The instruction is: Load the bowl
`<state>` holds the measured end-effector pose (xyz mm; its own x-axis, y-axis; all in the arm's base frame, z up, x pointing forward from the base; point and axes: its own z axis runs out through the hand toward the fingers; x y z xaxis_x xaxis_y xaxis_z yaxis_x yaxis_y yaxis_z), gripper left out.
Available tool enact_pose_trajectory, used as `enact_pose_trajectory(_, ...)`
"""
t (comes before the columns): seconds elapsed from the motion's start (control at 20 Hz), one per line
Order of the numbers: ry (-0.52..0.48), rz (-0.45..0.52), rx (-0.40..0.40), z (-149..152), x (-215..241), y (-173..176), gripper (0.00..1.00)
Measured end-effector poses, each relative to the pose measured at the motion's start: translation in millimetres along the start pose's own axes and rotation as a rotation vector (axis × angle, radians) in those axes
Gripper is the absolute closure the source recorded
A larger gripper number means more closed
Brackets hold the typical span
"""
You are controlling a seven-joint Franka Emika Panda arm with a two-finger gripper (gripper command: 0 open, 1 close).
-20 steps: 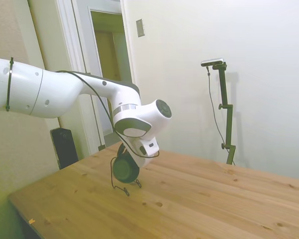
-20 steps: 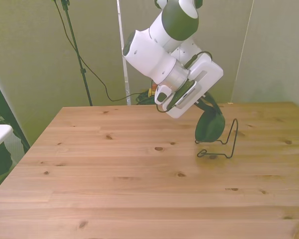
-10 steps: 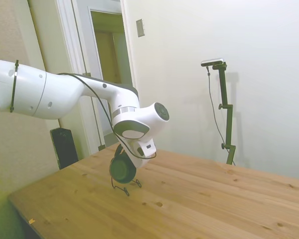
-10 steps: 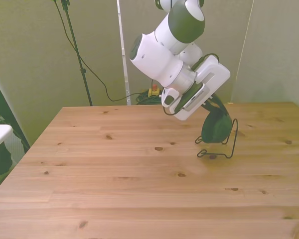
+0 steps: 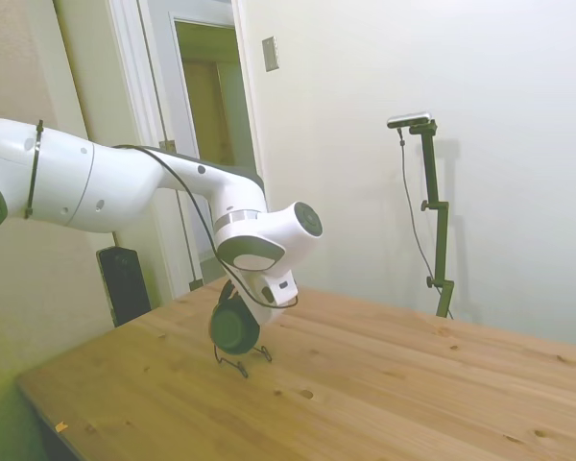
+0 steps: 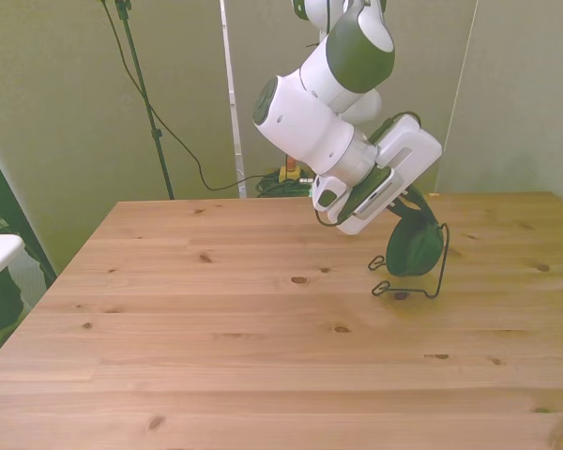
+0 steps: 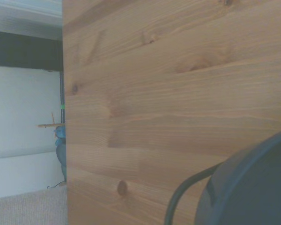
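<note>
Dark green bowl (image 6: 414,249) on edge in the wire rack (image 6: 420,278), centre-right on the bench (image 6: 216,328). Gripper (image 6: 408,211) fingers are closed on the bowl's upper rim.

Bowl (image 6: 414,248) carried toward front view's right, now inside wire rack (image 6: 422,281).

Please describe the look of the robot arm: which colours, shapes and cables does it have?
The arm is glossy white with rounded, tube-like segments and dark grey round caps at the joints. A silver ring sits at the wrist. A thin black cable runs along the outside in loops, and a black strap circles the thick segment. The end effector has a white, boxy body with a dark face.
</note>
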<state>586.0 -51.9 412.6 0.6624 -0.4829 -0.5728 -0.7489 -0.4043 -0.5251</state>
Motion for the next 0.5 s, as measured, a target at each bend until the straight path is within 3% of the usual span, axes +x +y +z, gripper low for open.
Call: enact_pose_trajectory(0.5,0.008,0.015,-0.011,16,13,3,1.0)
